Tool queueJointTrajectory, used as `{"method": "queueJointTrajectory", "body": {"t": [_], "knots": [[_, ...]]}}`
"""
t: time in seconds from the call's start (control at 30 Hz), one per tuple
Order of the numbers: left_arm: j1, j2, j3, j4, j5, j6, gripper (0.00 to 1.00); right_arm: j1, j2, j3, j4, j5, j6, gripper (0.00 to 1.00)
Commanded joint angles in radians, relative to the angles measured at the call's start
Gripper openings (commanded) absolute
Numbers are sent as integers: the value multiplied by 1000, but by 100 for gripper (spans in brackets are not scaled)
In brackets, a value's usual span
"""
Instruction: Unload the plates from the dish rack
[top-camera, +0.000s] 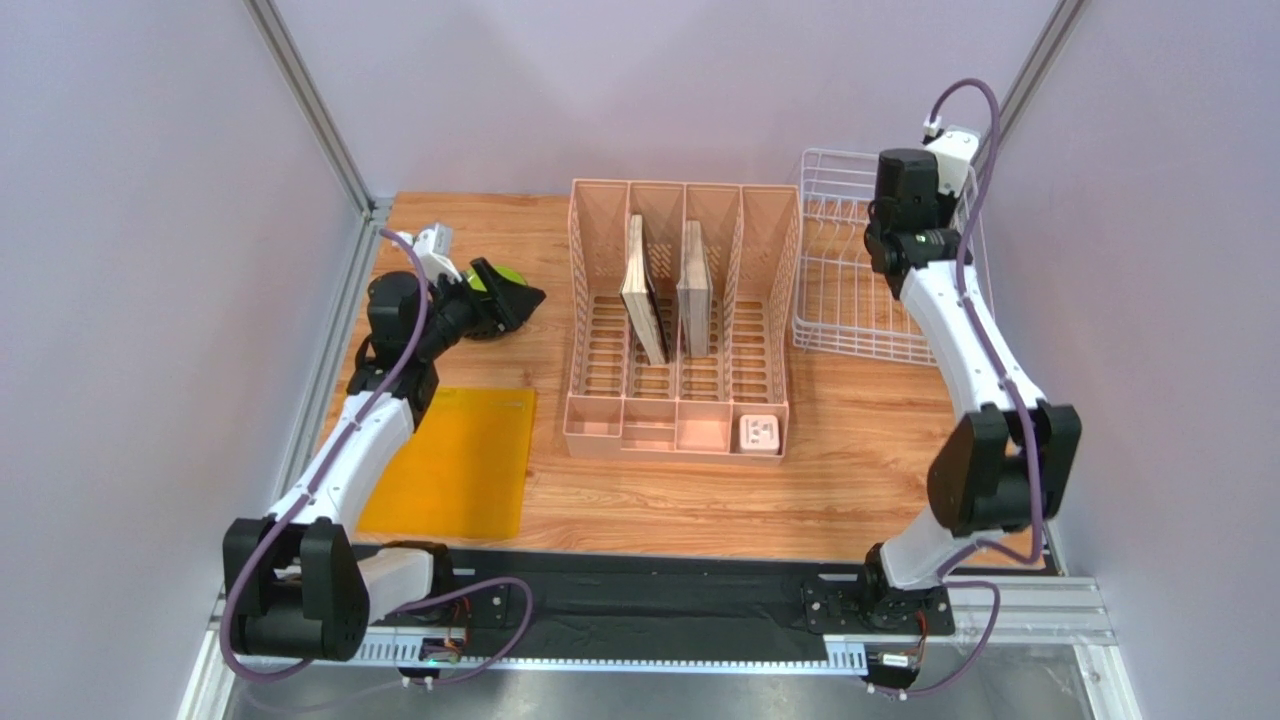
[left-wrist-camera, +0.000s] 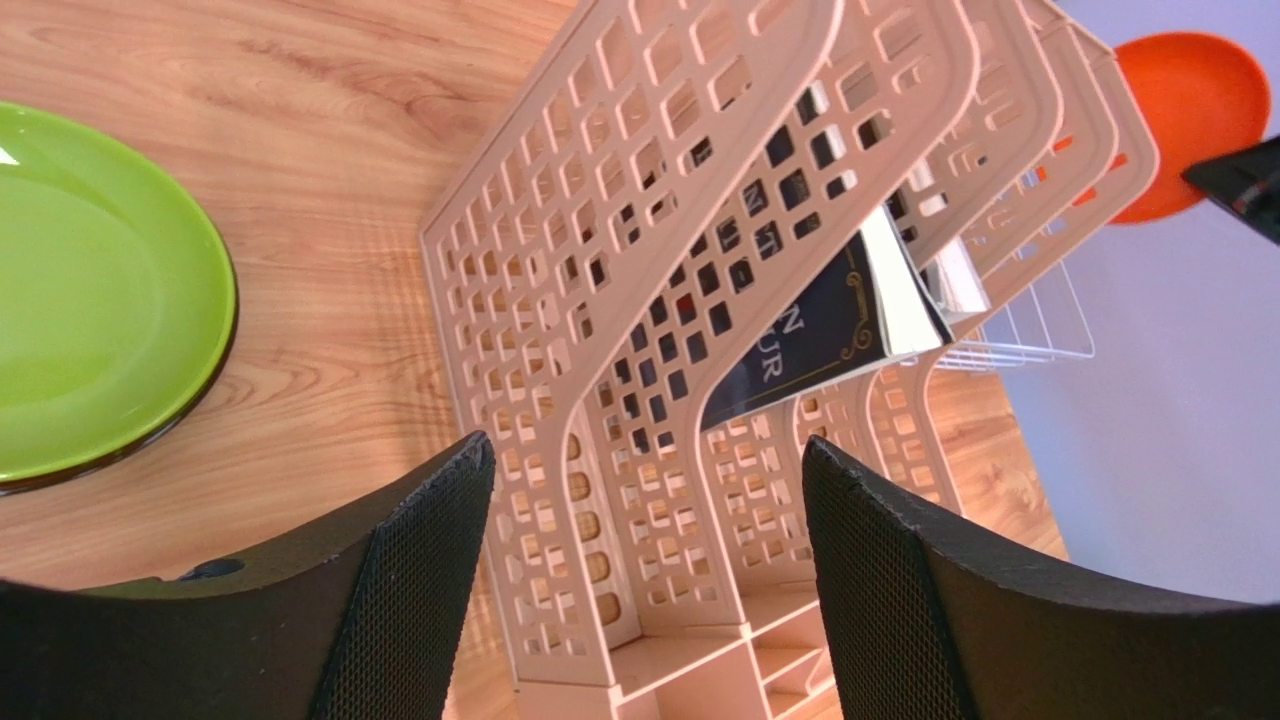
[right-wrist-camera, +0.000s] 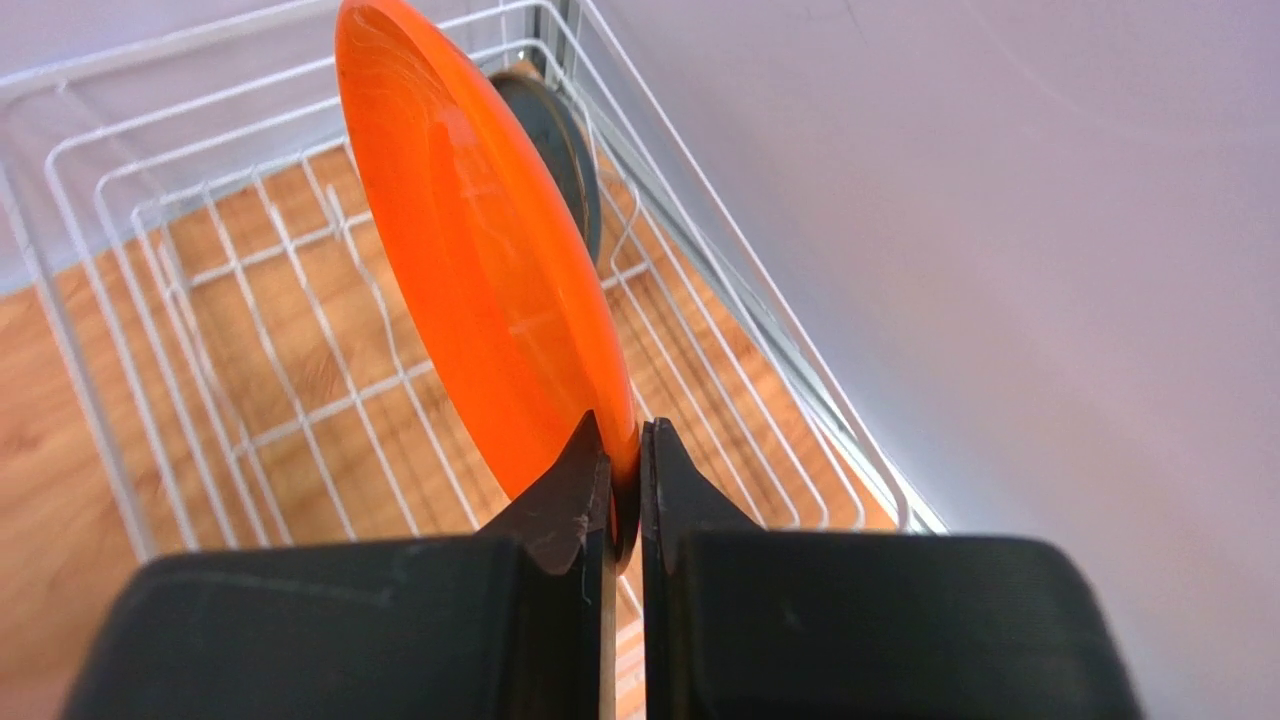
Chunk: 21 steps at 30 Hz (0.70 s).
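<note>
Glossy, smooth orange plate (right-wrist-camera: 481, 285) with bright highlights; green plate (left-wrist-camera: 90, 285) has the same shiny finish. White dish rack (right-wrist-camera: 271, 330) is thin coated wire, smooth. Matt perforated plastic on pink organizer (left-wrist-camera: 676, 300). Wood-grain table (left-wrist-camera: 301, 90), low sheen. Flat matt yellow mat (top-camera: 451, 458). Black left gripper (left-wrist-camera: 646, 465) pads (left-wrist-camera: 421, 585) have a fine mesh texture; right gripper (right-wrist-camera: 627, 450) is smooth matt black plastic.

In the right wrist view the orange plate (right-wrist-camera: 466, 285) is hiding most of the dark plate (right-wrist-camera: 571, 150) behind it, and the jaws of the right gripper (right-wrist-camera: 628, 477) are covering its lower rim. The left wrist view's edge is cutting off the green plate (left-wrist-camera: 90, 285). From above, the right arm (top-camera: 962, 323) is blocking the far corner of the dish rack (top-camera: 849, 300).
</note>
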Motion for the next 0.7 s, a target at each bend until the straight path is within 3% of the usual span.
{"method": "queueJointTrajectory", "body": {"t": [0.0,0.27,0.57,0.67], "knots": [[-17,-53,15,13,48,13,80,75,-304,-140,-48,-67,117,0],[-72,-113,-2,45,121,-23,80,95,-775,-420,-111,-389,238,0],[-173,-255,-109,13,99,-26,84,106,-926,-710,-84,-816,336,0],[-208,-303,-180,48,76,-49,84,141,-932,-783,-56,-854,354,0]]}}
